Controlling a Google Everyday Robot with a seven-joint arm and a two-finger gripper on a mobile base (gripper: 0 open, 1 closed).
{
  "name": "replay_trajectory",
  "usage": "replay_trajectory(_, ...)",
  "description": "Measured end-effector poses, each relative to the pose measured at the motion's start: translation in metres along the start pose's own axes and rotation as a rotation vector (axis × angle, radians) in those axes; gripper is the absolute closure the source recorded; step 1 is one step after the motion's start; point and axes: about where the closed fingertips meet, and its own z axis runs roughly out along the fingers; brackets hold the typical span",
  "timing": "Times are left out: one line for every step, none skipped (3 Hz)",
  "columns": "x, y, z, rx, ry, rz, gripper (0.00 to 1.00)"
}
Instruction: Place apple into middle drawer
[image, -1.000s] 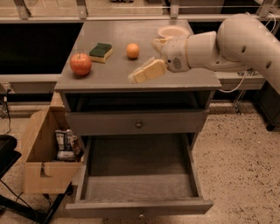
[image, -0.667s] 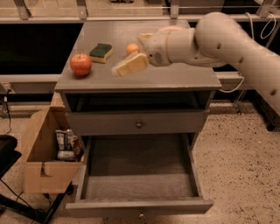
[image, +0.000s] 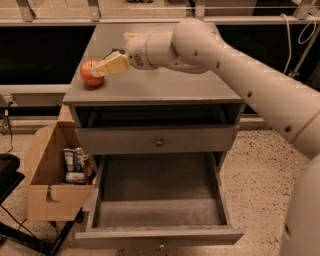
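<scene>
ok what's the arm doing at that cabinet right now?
The robot's one arm reaches across the cabinet top, with its gripper nearing the apple near the left edge. The apple sits on the top, not lifted. The middle drawer below is pulled out, ready for it. The drawer with the knob above is shut.

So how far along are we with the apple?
Done: the middle drawer stands pulled out, ready to receive it. In hand: the gripper is nearing the apple, above and to its right, at the left end of the cabinet top; the apple sits on the surface, not lifted. Left: secure the grasp, lift, carry it down into the drawer and release.
</scene>
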Motion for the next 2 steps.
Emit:
replay_trajectory(0.000, 0.003, 0.045, 0.001, -0.014, 0.022, 0.00)
replay_trajectory(0.005, 0.008, 0.078, -0.009, -0.012, 0.027, 0.00)
